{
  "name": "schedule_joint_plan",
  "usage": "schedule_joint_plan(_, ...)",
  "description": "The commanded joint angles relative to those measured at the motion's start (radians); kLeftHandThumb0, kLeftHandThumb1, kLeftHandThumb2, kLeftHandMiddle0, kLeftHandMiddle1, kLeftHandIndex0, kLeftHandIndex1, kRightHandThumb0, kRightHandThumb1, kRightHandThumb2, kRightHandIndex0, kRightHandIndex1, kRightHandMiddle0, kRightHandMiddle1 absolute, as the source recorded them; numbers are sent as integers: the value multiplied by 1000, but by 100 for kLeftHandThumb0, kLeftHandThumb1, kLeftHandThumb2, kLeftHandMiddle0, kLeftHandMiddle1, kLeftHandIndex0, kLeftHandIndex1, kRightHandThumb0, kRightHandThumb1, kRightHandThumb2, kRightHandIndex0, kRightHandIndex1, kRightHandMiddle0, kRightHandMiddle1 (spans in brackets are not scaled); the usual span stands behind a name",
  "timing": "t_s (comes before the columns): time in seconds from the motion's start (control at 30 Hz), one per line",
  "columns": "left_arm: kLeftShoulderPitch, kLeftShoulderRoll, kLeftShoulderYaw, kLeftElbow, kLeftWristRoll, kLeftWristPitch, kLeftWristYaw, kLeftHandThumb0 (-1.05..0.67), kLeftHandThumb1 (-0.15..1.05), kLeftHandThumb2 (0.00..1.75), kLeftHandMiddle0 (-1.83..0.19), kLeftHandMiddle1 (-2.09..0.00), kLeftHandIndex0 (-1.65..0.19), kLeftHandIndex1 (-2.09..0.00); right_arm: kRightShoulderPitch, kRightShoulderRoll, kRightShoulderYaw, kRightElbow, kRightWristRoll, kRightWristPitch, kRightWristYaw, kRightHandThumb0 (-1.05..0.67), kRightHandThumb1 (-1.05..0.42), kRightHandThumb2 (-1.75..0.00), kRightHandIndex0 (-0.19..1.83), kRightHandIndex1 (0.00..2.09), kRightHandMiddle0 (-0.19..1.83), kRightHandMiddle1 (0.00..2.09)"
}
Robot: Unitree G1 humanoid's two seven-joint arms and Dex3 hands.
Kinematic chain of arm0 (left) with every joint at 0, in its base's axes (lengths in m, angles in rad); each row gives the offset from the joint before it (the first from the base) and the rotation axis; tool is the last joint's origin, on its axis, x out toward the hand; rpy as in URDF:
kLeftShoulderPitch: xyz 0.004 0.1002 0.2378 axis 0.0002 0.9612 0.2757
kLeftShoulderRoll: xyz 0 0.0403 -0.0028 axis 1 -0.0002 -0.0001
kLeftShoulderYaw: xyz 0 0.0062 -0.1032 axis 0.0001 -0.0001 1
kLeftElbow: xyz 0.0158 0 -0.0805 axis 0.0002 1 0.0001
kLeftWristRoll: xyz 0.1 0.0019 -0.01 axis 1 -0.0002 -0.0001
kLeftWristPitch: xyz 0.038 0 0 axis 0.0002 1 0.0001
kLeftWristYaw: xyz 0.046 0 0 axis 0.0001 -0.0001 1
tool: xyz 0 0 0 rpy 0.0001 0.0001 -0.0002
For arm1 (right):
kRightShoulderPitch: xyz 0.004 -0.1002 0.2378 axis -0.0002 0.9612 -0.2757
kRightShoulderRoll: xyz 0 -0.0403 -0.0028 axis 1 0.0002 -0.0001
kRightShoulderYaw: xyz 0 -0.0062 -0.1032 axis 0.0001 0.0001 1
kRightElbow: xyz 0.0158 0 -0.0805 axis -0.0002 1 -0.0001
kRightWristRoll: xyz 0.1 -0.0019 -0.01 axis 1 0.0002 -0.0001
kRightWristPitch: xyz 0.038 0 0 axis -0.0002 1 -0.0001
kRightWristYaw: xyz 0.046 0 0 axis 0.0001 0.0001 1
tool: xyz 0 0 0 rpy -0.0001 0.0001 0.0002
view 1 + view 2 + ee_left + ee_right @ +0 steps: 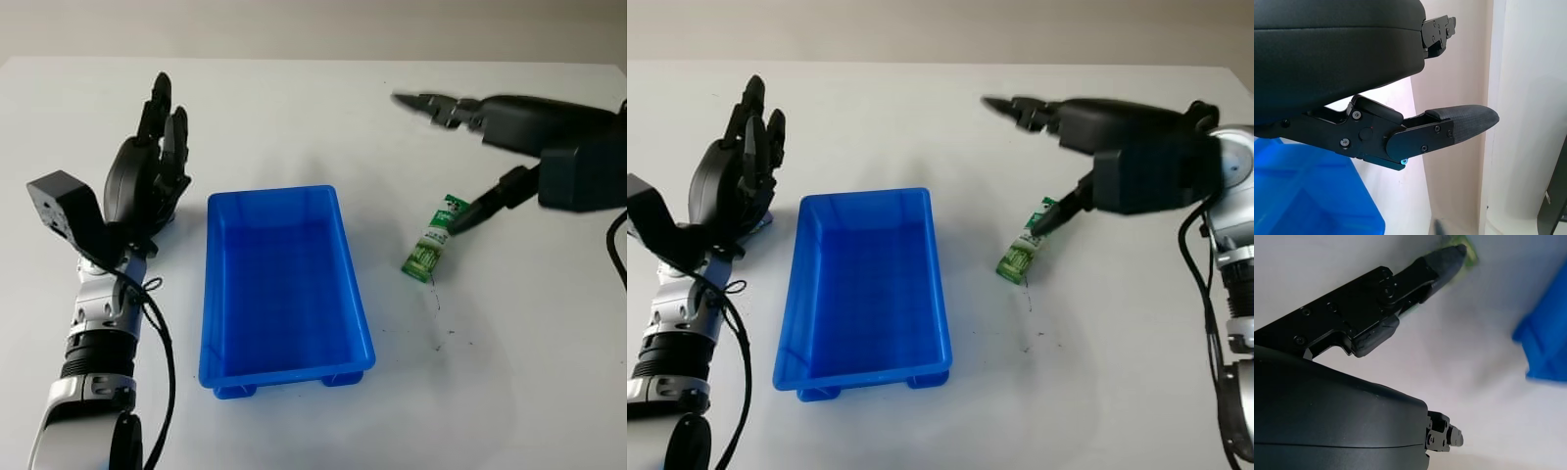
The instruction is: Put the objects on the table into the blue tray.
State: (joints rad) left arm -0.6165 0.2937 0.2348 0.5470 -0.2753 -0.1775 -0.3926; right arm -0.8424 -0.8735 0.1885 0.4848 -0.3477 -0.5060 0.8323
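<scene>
Blue tray (284,289): on the white table (509,392), between the two hands, nothing inside. Green packet (434,241): lying on the table beside the tray, at the thumb tip of the right hand (509,147). Right hand: open, raised over the packet, holding nothing. Left hand (147,171): open, upright beside the tray's left side.

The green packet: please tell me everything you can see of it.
The green packet is a small, slim sachet, green with white across its middle and print too small to read. It lies flat on the white table, to the right of the blue tray and apart from it. One finger of the open right hand reaches its far end.
</scene>
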Motion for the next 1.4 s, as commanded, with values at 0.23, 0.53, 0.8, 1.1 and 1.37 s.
schedule_joint_plan(0.23,-12,8,2,-2,0,0,-6,-77,105,62,19,0,19,0,-16,-7,91,30,-137,-104,-37,-39,-77,-6,-7,6,-4,6)
schedule_joint_plan(0.53,-5,14,4,-7,4,-5,-6,-77,105,63,19,0,19,0,23,4,126,144,-208,-196,-180,-26,-81,-7,2,9,5,9)
schedule_joint_plan(0.8,-1,20,5,-13,0,4,-15,-77,105,60,19,0,19,0,44,8,195,320,-414,-363,-587,-43,-97,-6,37,175,32,149)
schedule_joint_plan(1.1,5,35,10,-45,-5,33,-24,-77,105,59,19,0,19,0,30,-31,369,399,-760,-336,-1077,-60,-105,-23,86,209,45,209)
schedule_joint_plan(1.37,-2,39,10,-44,-5,37,-33,-76,105,59,19,0,19,0,-36,-1,400,477,-777,-328,-1305,-56,-105,-39,115,209,80,209)
